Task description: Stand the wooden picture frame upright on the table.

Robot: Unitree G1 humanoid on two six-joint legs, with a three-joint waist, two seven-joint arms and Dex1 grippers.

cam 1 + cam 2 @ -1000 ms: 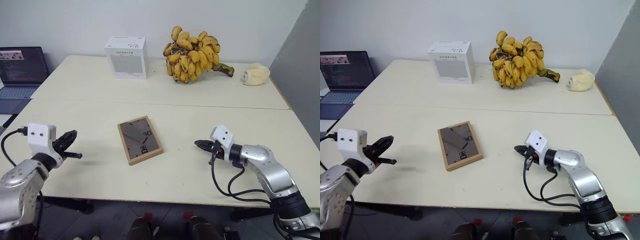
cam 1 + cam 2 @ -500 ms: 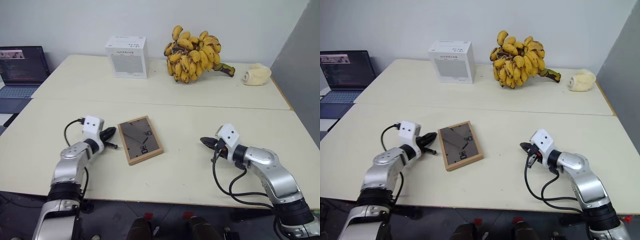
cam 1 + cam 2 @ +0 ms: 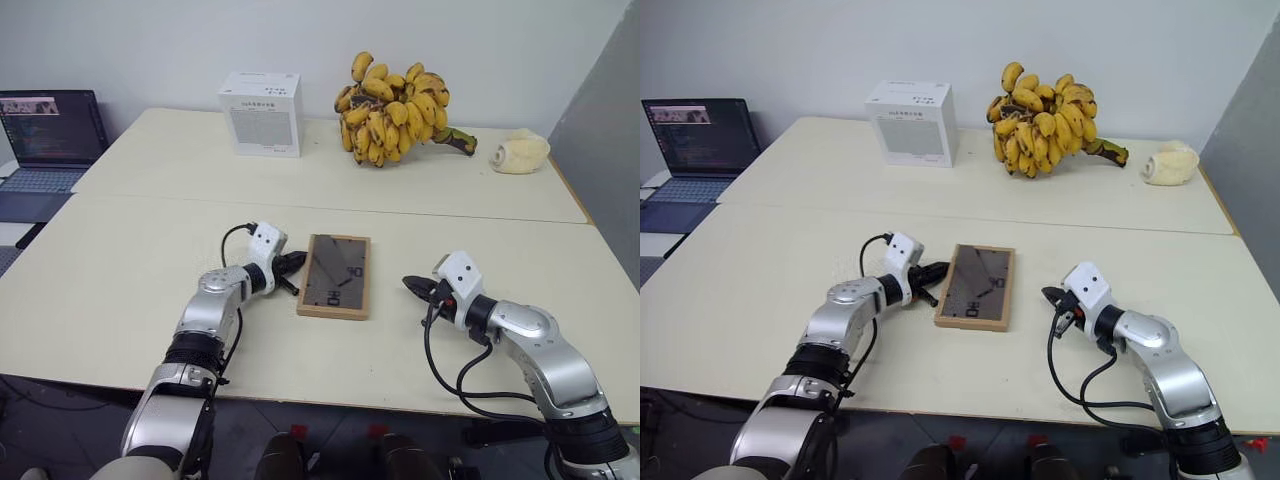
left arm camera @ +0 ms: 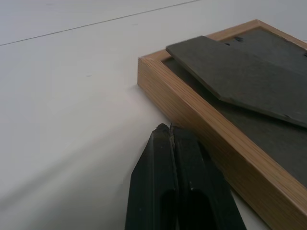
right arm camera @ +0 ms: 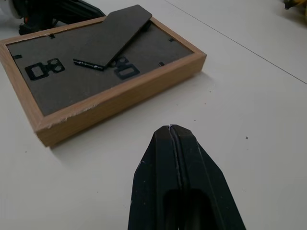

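One wooden picture frame lay back-up on the table. Two grippers, left gripper and right gripper, were clamped closed, holding nothing.

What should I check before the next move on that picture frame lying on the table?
1. Frame position: the picture frame lies flat, back panel up, on the table. Not ok, not yet upright.
2. Stand: the fold-out stand lies nearly flat on the back, not swung out. Not ok.
3. Left hand: shut, holding nothing, tips beside the frame's left edge; whether they touch it, cannot tell.
4. Right hand: shut, holding nothing, apart from the frame's right edge. Ok.
5. Room to stand it: the white box and bananas sit far back beyond the seam. Ok.
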